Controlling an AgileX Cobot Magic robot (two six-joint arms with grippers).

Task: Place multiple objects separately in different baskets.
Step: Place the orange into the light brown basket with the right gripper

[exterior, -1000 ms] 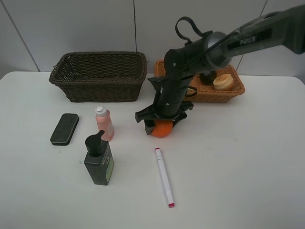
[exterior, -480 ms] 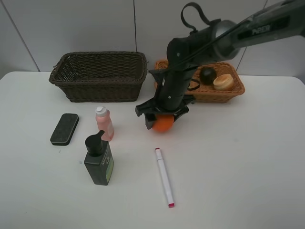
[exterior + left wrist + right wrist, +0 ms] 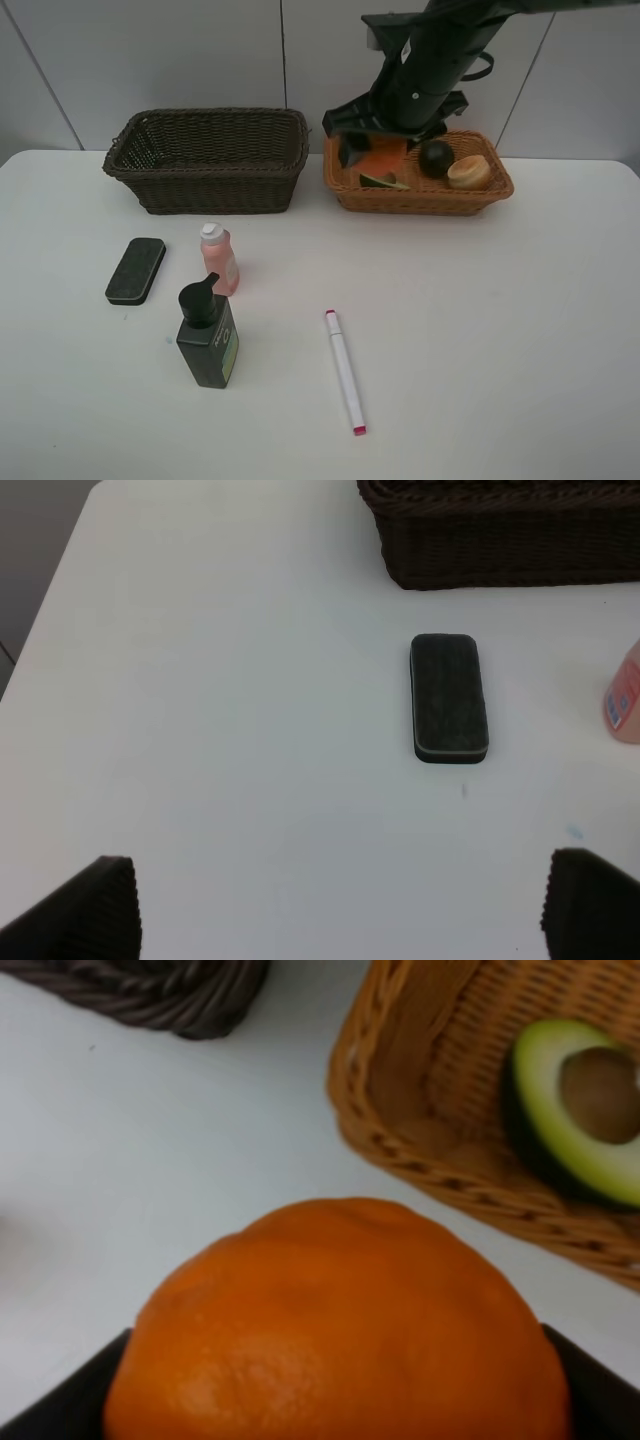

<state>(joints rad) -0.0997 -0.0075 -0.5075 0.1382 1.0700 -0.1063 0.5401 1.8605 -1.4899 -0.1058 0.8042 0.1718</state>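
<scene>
My right gripper (image 3: 378, 150) is shut on the orange (image 3: 384, 160) and holds it above the table just in front of the light tan basket (image 3: 495, 190). The right wrist view shows the orange (image 3: 340, 1330) filling the jaws over the table, short of the basket rim (image 3: 400, 1130). In this basket lie the avocado half (image 3: 382, 181), the dark mangosteen (image 3: 436, 158) and the peach (image 3: 468, 172). The dark brown basket (image 3: 205, 165) stands to its left. On the table lie the black eraser (image 3: 136, 269), pink bottle (image 3: 219, 259), dark-green pump bottle (image 3: 207, 335) and white marker (image 3: 344, 370). My left gripper (image 3: 340, 920) is open above the table near the eraser (image 3: 449, 697).
The avocado half (image 3: 585, 1110) lies just inside the tan basket's near wall in the right wrist view. The dark basket's corner (image 3: 150, 990) is close by. The left arm does not show in the exterior view. A grey panelled wall stands behind the table.
My right gripper has lifted the orange off the table and carried it back and to the right, toward the tan basket. Nothing else has moved.
</scene>
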